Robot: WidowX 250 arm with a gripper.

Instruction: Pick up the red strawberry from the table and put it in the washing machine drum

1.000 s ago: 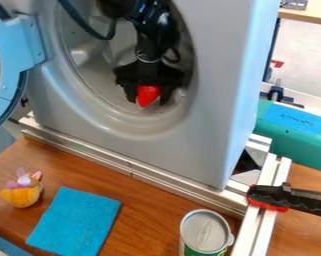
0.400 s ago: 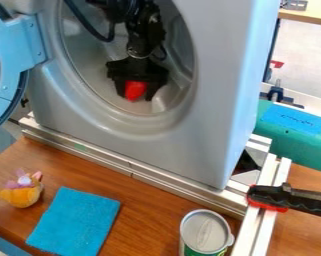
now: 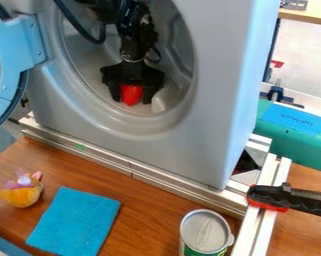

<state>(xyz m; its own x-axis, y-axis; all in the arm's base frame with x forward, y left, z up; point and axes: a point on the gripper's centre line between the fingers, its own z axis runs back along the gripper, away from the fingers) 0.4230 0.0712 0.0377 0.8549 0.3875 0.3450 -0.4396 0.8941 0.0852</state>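
The black gripper (image 3: 131, 100) hangs inside the round opening of a grey washing-machine-like box (image 3: 209, 90). Between its two fingers sits a red object (image 3: 131, 94), rounded and narrowing toward the bottom, with the gripper shut on it. The object is near the opening's lower rim. On the wooden table (image 3: 149, 215) in front lie a small orange plush toy (image 3: 21, 194) with a pinkish top, a flat blue cloth (image 3: 74, 221) and a silver-lidded can (image 3: 205, 232).
A blue door (image 3: 16, 47) stands swung out on the left. Metal rails (image 3: 132, 167) run along the box's base, with a black and red clamp (image 3: 283, 198) at the right. Behind the right side is a green container (image 3: 296, 137).
The gripper has moved left within the opening, carrying the red object with it. The toy, cloth and can have stayed where they were.
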